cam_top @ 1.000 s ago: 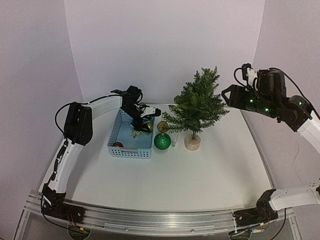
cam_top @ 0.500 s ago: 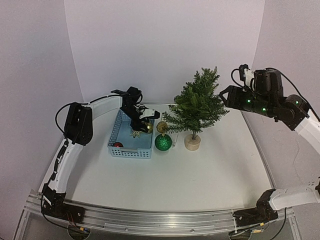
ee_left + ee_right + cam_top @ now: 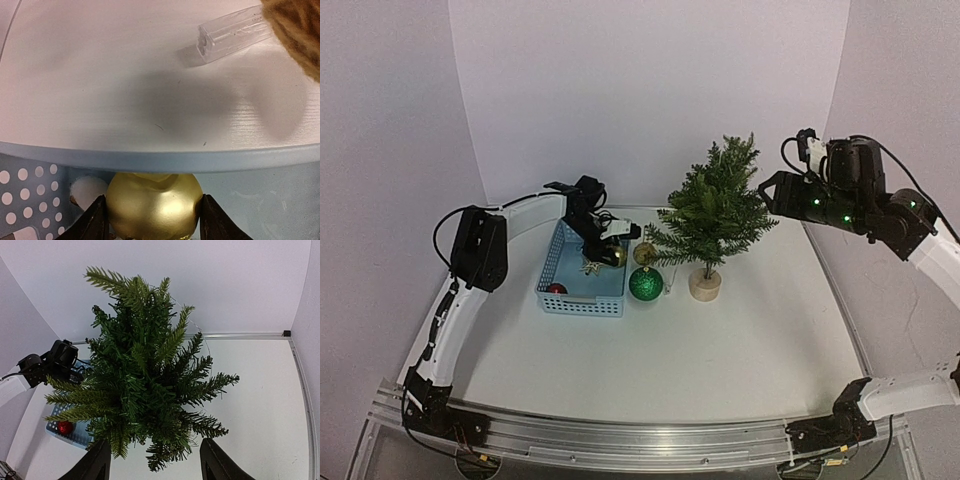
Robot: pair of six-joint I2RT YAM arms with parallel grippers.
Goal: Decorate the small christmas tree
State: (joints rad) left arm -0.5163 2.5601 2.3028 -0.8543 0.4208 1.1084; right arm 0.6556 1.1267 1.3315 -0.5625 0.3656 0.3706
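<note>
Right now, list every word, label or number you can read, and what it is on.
None. No print shows on the blue basket, the gold bauble, the green bauble or the small christmas tree.
The green lights on the right arm are plain dots.

Plain pale lilac walls (image 3: 650, 90) around white table (image 3: 720, 350)

The small christmas tree (image 3: 713, 208), a miniature artificial fir with dark green needle branches, stands upright on the white table (image 3: 720, 345), toward the far side and a little right of centre. Its 1 thin trunk rises from a round pale wooden base (image 3: 705, 285) resting flat on the tabletop. From above (image 3: 145, 385), the branches spread outward on all sides, with lighter green tips.
</note>
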